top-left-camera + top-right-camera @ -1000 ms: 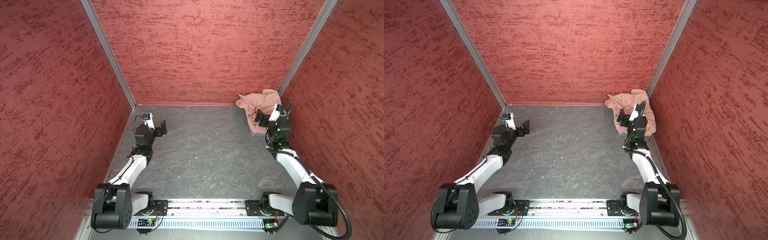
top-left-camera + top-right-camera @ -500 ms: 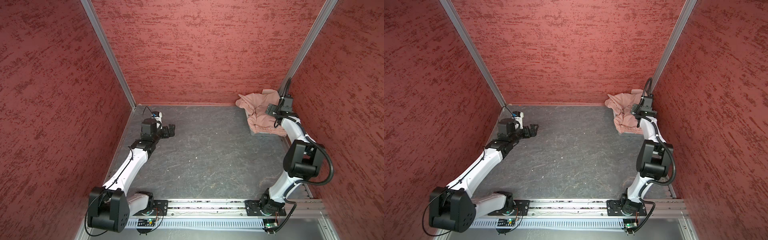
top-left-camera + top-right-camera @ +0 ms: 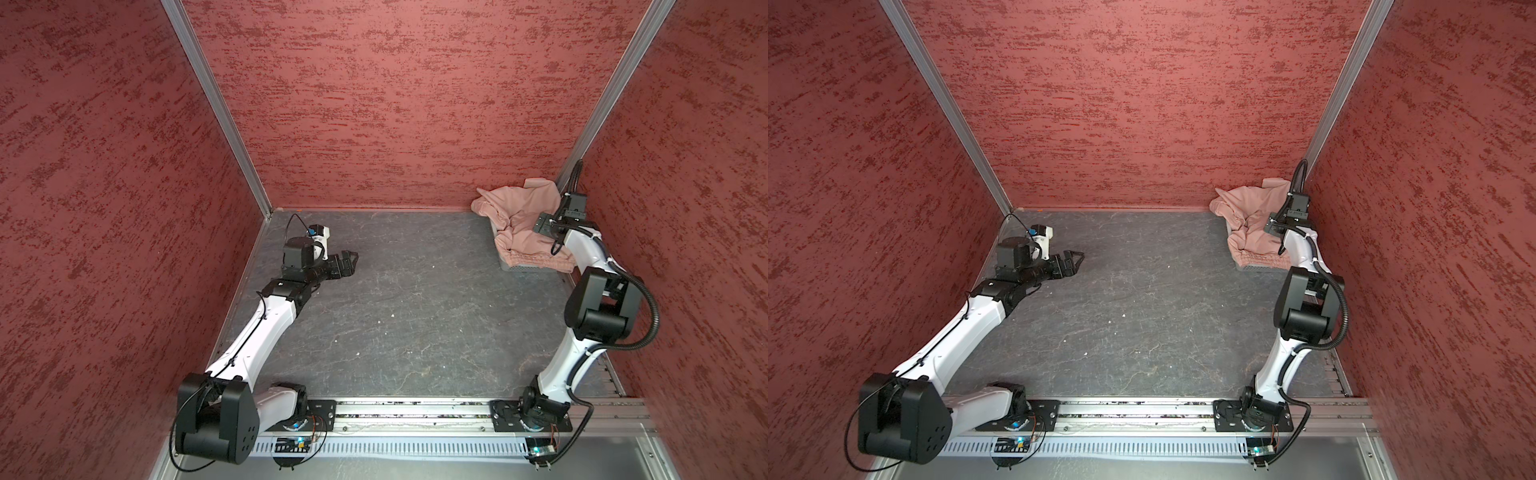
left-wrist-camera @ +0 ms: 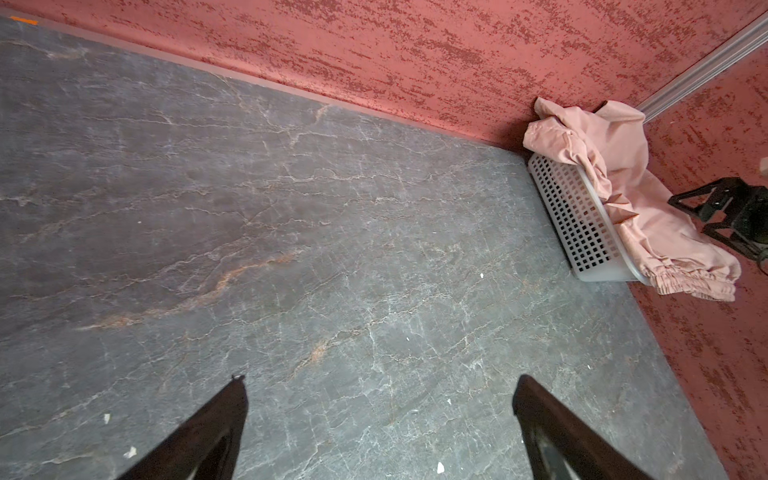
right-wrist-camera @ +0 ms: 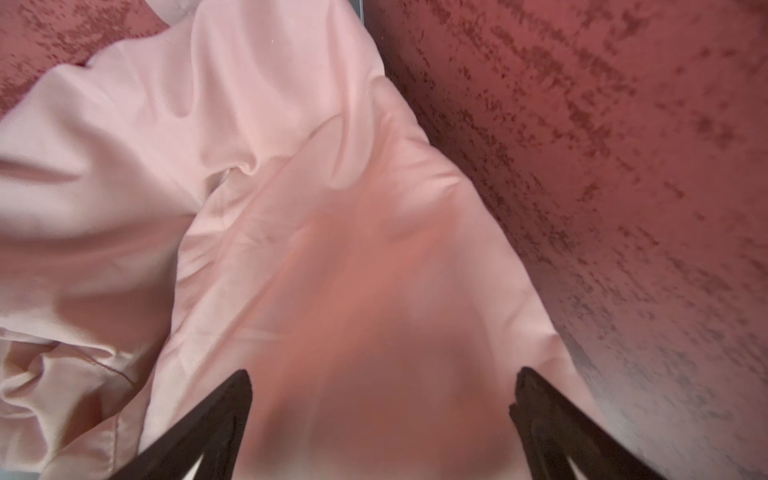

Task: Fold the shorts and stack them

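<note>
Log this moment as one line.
left gripper open over table | right gripper open over pink shorts | shorts crumpled in basket

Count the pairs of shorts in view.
1. The dusty pink shorts lie crumpled over the white perforated basket in the far right corner, under the open right gripper. Another pair may be hidden underneath.
</note>
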Action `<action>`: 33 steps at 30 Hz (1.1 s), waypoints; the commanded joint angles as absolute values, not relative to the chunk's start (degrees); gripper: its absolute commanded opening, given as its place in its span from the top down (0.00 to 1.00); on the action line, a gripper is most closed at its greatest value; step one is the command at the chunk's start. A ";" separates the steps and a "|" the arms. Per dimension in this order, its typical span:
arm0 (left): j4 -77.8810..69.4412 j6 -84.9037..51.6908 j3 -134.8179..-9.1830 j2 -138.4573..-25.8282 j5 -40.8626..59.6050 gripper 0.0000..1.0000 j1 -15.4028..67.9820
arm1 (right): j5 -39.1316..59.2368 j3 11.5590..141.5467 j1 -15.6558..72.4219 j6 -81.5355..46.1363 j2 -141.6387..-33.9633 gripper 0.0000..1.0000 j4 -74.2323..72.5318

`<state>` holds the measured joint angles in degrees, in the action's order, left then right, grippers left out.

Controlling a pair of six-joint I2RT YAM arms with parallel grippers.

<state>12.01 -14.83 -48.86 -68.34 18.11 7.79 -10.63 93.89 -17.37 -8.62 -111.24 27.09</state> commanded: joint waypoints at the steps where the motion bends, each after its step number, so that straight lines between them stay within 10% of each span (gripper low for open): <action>1: 12.10 -15.37 -49.75 -68.25 19.82 0.01 7.98 | -9.57 93.25 -17.40 -8.96 -113.23 0.01 28.05; 7: 12.56 -15.29 -49.83 -66.68 19.69 0.00 7.96 | -6.74 93.74 -17.40 -8.98 -114.06 0.27 27.77; 14: 13.60 -15.12 -50.25 -65.87 19.42 0.01 7.99 | -3.04 93.21 -17.36 -9.56 -108.40 0.96 26.18; 33: 11.94 -14.00 -50.19 -61.65 19.85 0.01 9.38 | 24.45 98.43 -6.21 -11.11 -89.83 1.00 24.68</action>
<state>12.82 -14.92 -48.97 -63.31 19.27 8.93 18.20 93.06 -9.47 -11.86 -93.32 27.94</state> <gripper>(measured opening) 0.995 0.066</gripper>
